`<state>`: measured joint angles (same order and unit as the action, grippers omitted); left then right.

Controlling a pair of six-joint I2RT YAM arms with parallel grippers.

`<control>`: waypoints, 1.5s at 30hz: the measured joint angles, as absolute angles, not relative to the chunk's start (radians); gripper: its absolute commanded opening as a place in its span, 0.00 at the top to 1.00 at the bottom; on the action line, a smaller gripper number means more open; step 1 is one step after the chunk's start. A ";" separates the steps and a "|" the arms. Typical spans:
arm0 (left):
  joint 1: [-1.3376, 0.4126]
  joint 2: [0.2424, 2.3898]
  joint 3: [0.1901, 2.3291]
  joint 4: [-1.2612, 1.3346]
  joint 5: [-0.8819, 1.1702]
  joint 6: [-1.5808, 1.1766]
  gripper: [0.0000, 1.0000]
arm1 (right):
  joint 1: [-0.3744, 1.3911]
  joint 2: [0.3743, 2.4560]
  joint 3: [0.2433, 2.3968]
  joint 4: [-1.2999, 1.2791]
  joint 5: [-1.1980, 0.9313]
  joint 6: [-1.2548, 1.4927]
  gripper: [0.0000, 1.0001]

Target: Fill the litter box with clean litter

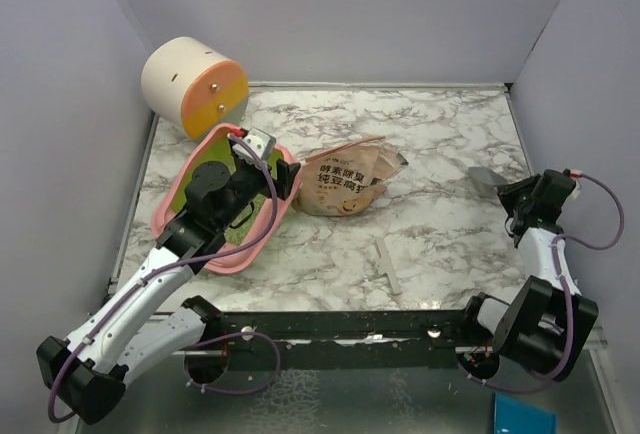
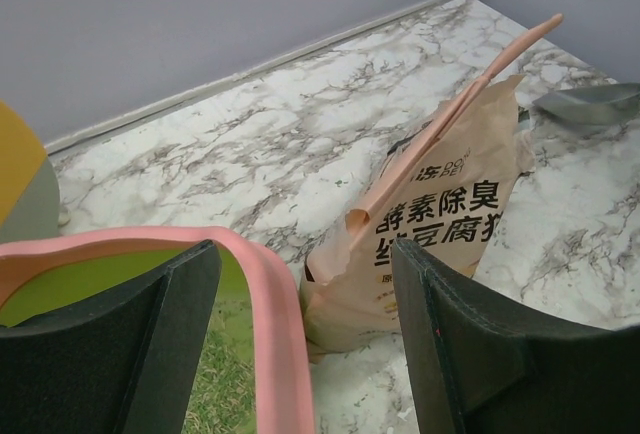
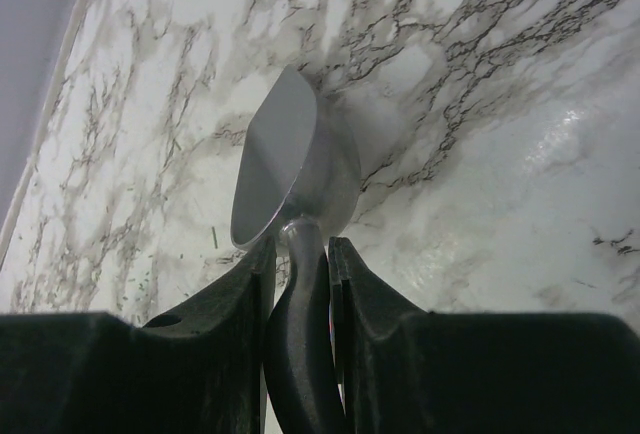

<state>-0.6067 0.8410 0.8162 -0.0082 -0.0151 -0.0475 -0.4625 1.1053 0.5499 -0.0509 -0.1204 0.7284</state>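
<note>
Top view: litter box [image 1: 240, 260] at left of tabletop [image 1: 440, 134]. Left pincer [image 1: 282, 180] is over its right rim, paper bag [image 1: 345, 182] just beside. Right pincer [image 1: 510, 194] far right, well apart from box, holds scoop [image 1: 487, 179].

Left wrist: left pincer [image 2: 300, 354] spread, high above pink rim of litter box [image 2: 270, 294]. Both fingers in the air, neither inside.

Right wrist: right pincer [image 3: 300, 254] pinching handle of scoop [image 3: 290, 164].

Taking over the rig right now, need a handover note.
Left gripper: open, fingers above the litter box rim, not clamped.
Right gripper: shut on the scoop handle; scoop empty, by the table's right side.
Paper bag lies on its side right of the box.
Done: scoop grasped.
Litter already in box; green granules cover its bottom.
</note>
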 measured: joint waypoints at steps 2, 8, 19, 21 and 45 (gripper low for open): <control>-0.591 0.849 0.814 0.001 0.007 -0.053 0.28 | -0.479 1.114 0.550 -0.051 -0.121 0.727 0.92; -0.569 0.865 0.800 0.036 0.060 -0.075 0.28 | -0.500 1.132 0.539 -0.046 -0.125 0.711 0.68; -0.562 0.870 0.800 0.053 0.109 -0.086 0.28 | -0.505 1.159 0.532 -0.059 -0.139 0.699 0.43; -0.562 0.870 0.799 0.054 0.117 -0.088 0.28 | -0.505 1.158 0.532 -0.061 -0.139 0.698 0.43; -0.554 0.868 0.729 0.059 0.230 -0.091 0.28 | -0.089 1.304 0.880 -0.096 -0.784 0.447 0.46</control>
